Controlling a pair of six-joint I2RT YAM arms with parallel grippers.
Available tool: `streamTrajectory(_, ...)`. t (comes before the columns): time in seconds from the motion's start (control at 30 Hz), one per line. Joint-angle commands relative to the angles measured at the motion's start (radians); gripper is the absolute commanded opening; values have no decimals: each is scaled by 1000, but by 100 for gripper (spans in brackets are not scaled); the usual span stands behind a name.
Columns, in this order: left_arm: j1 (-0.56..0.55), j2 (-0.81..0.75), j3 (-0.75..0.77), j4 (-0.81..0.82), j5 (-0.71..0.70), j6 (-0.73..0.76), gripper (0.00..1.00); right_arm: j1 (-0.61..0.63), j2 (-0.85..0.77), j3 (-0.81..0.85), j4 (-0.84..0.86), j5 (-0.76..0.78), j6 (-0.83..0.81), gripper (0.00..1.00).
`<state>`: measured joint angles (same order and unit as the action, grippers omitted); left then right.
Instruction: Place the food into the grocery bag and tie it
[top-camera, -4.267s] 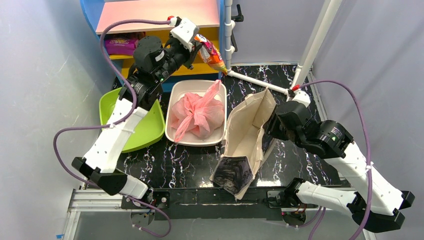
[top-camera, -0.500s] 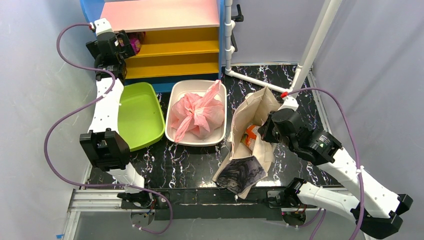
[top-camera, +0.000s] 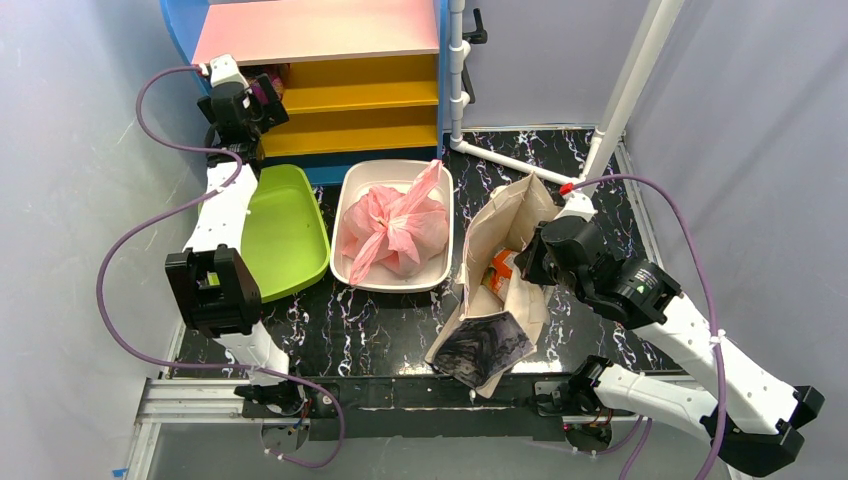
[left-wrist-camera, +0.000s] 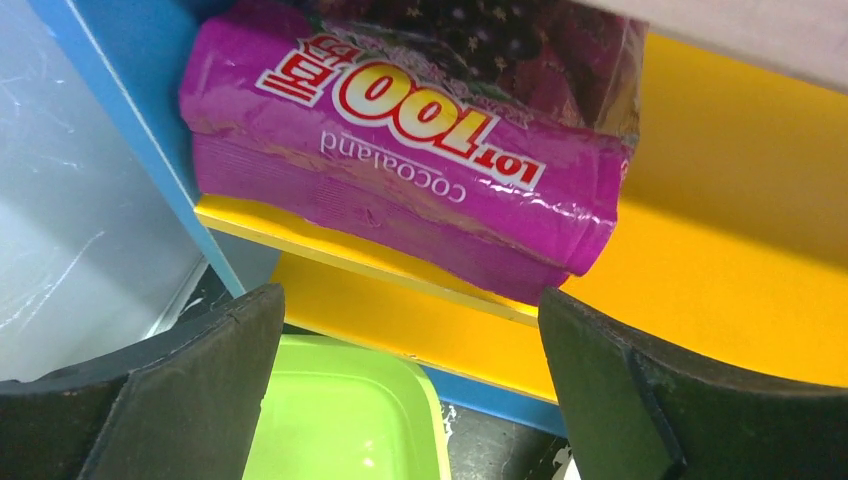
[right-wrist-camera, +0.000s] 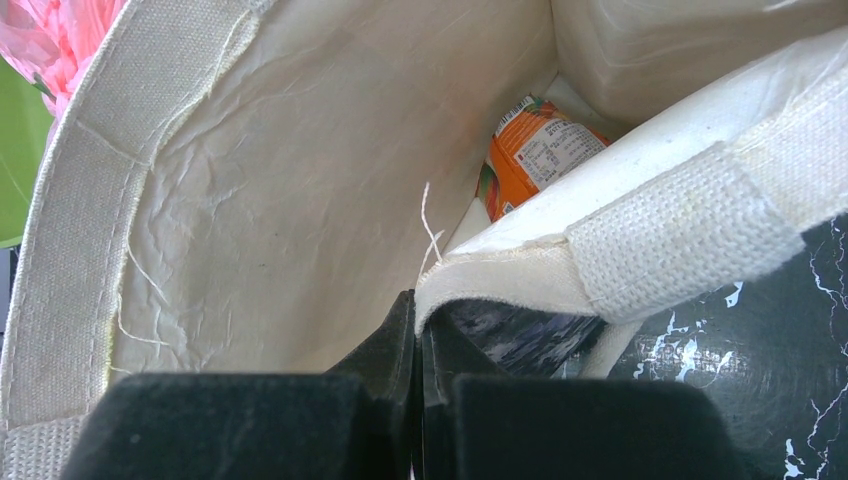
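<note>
The grocery bag (top-camera: 395, 230), thin pink plastic, lies knotted in the white tray (top-camera: 390, 285); a corner of this pink bag (right-wrist-camera: 60, 40) shows in the right wrist view. Any food in it is hidden by the plastic. My left gripper (top-camera: 243, 100) is open at the shelf's left end, its jaws (left-wrist-camera: 408, 310) wide apart just short of a purple snack pack (left-wrist-camera: 420, 150) lying on the yellow shelf. My right gripper (top-camera: 530, 262) is shut on the rim of a beige canvas tote (top-camera: 500, 230), pinching the cloth edge (right-wrist-camera: 418, 310). An orange snack pack (right-wrist-camera: 530, 150) lies inside the tote.
A lime green tray (top-camera: 285, 230) sits under the left arm, left of the white tray. The shelf unit (top-camera: 350, 100) with yellow boards stands at the back. A white pipe frame (top-camera: 625, 80) rises behind the tote. Grey walls close in both sides.
The orange pack that my left gripper held is now inside the tote. The left arm has swung to the shelf's left end and edged toward the purple pack. The right gripper has closed on the tote's rim.
</note>
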<state>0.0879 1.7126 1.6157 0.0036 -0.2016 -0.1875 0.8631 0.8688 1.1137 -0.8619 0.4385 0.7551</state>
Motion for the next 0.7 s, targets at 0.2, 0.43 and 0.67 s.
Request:
streamTrajectory(0.2,-4,-106,-91,198,122,-37,98,-4,15,-22,38,-15,-10,1)
streamTrajectory(0.43,-9,-120,-99,220,146,-45,98,-4,16,-24,41,-17,-14,1)
streamTrajectory(0.67,-9,-49,30,139,152,-54,98,-6,31,-19,58,-29,-24,1)
